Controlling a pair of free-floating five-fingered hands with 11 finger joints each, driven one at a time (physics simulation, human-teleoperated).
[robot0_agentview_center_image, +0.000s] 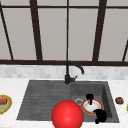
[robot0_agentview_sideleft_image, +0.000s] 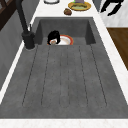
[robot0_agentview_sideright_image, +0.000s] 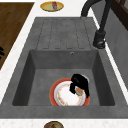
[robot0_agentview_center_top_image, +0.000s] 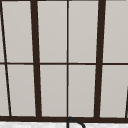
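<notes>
The left hand (robot0_agentview_center_image: 89, 98) curls its fingers over the far rim of the plate (robot0_agentview_center_image: 90, 107), which lies flat, face up, in the sink (robot0_agentview_center_image: 45, 100) basin. The right hand (robot0_agentview_center_image: 100, 115) hangs in front of the sink.

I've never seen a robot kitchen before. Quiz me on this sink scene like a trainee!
1. Fill in: seen from the front, the small brown round lump sits on the white counter to the sink's ____.
2. True or false: the white plate with a red-orange rim lies on that counter.
3. Which black hand is at the plate? A) left hand B) right hand

Key:
1. right
2. False: it lies in the grey basin.
3. A. The right hand hangs in front of the sink.
</notes>
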